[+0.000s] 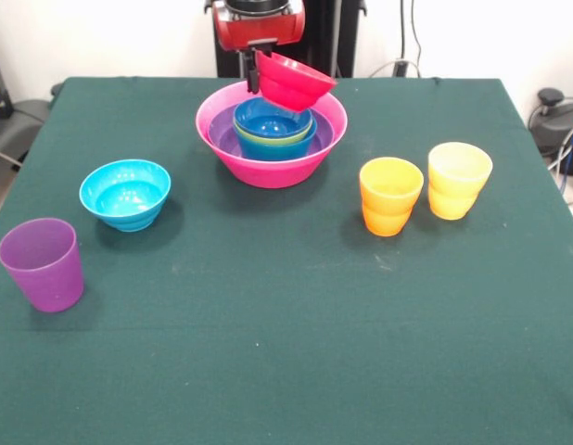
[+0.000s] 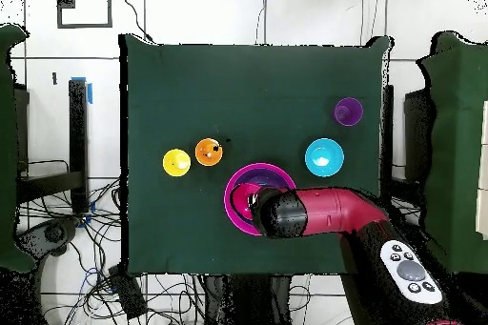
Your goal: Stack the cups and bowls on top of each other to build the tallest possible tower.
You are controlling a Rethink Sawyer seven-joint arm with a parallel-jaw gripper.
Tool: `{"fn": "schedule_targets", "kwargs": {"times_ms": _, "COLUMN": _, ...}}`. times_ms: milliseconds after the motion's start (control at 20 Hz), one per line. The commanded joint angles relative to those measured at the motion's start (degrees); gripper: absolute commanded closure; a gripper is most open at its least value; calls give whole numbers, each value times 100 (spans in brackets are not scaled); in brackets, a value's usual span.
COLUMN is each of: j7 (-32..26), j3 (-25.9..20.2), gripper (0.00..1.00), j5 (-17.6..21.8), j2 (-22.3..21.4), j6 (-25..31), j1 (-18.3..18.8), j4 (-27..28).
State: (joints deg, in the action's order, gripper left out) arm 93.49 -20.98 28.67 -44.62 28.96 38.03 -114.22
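The tower [image 1: 271, 139] is a hot-pink bowl [image 1: 268, 167] at the table's far middle, with purple, blue, lime green and dark blue bowls nested inside. My gripper [image 1: 253, 74] hangs over its far rim, shut on the rim of a small red-pink bowl [image 1: 293, 81], held tilted above the pile. A cyan bowl [image 1: 125, 193] sits apart to the left. A purple cup [image 1: 43, 263] stands front left. An orange cup [image 1: 389, 195] and a yellow cup [image 1: 458, 179] stand at the right. In the overhead view the arm [image 2: 315, 214] covers part of the hot-pink bowl [image 2: 240, 188].
The dark green table [image 1: 286, 352] has wide room in front. Cables and equipment lie beyond its side edges [image 1: 555, 120]. The robot's pedestal [image 1: 259, 28] stands behind the tower.
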Motion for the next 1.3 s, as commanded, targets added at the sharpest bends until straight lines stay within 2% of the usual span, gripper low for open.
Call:
{"fn": "schedule_targets", "kwargs": {"times_ms": 50, "j7": 420, "j3": 35, "gripper": 100, "j5": -63, "j2": 413, "j6": 26, "j1": -59, "j4": 353}}
{"fn": "schedule_targets", "kwargs": {"times_ms": 500, "j7": 498, "j3": 91, "gripper": 100, "j5": 12, "j2": 523, "j6": -156, "j1": -92, "j4": 366}}
{"fn": "schedule_targets", "kwargs": {"times_ms": 850, "j7": 659, "j3": 254, "gripper": 100, "j5": 162, "j2": 794, "j6": -460, "j1": -234, "j4": 484}}
{"fn": "schedule_targets", "kwargs": {"times_ms": 1300, "j7": 567, "j3": 327, "gripper": 100, "j5": 139, "j2": 918, "j6": -603, "j1": -241, "j4": 524}}
